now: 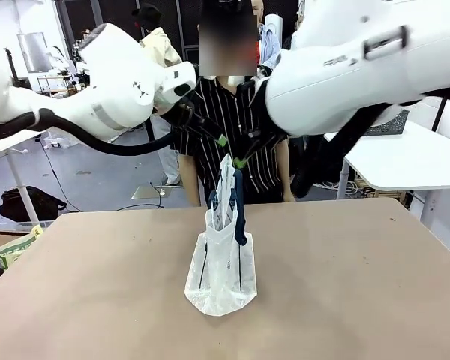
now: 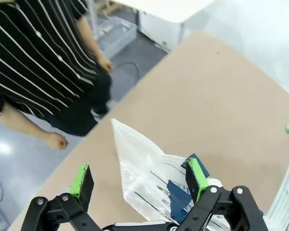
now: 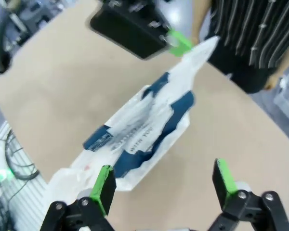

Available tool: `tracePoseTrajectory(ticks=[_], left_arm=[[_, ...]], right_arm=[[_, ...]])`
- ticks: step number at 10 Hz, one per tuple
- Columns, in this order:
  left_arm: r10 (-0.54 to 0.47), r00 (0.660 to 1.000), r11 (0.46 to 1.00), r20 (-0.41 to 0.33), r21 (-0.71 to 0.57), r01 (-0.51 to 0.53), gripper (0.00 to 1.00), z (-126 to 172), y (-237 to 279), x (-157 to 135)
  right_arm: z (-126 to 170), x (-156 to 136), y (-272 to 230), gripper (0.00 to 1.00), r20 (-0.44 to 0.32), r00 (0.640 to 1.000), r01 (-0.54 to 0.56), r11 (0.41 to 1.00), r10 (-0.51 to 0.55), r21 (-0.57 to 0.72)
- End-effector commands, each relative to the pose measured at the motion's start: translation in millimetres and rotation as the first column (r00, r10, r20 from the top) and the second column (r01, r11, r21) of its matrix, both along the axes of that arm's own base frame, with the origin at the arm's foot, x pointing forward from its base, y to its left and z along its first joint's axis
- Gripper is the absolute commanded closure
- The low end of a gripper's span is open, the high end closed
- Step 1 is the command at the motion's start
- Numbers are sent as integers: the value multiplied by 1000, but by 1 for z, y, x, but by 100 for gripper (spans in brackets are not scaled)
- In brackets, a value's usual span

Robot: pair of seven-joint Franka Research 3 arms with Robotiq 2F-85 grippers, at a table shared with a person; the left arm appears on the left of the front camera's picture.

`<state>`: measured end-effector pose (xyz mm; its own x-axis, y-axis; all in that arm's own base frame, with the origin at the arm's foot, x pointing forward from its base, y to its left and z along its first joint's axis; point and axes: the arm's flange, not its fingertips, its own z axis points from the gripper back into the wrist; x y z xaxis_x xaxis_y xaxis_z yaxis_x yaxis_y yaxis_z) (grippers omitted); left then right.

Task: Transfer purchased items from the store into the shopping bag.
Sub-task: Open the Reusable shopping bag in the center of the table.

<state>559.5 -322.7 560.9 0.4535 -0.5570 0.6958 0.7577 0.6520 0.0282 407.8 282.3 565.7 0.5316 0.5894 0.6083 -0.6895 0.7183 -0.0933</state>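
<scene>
At the middle of the table [image 1: 360, 285], the shopping bag [image 1: 221, 274] is standing upright, its long axis running vertical and its navy handles [image 1: 238, 214] pointing up. Behind it, at the far edge, a person [image 1: 225, 112] in a striped shirt is standing. Both white arms are crowding over the bag's top. The left tool [image 2: 138, 179] is hanging above the bag with fingers apart, holding nothing; the right tool [image 3: 164, 183] is gaping wide too, empty.

Shopping bag [image 1: 220, 274] upright on table [image 1: 360, 285] centre; person [image 1: 206, 161] behind far edge
</scene>
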Motion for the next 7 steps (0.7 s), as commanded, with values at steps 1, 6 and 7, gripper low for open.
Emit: tracePoseTrajectory(ticks=[1, 6, 7], left_arm=[[-40, 997, 997, -67, 64, 44, 0, 1, 0, 25], [-81, 977, 994, -200, 54, 93, 0, -33, -20, 41], [-70, 972, 994, -225, 66, 87, 0, -38, -19, 44]], right_arm=[[-10, 4, 19, 0, -64, 996, -57, 998, 57, -5], [-48, 14, 29, 0, -155, 986, -54, 998, 56, 16], [-54, 17, 31, 0, -157, 986, -57, 998, 58, 13]])
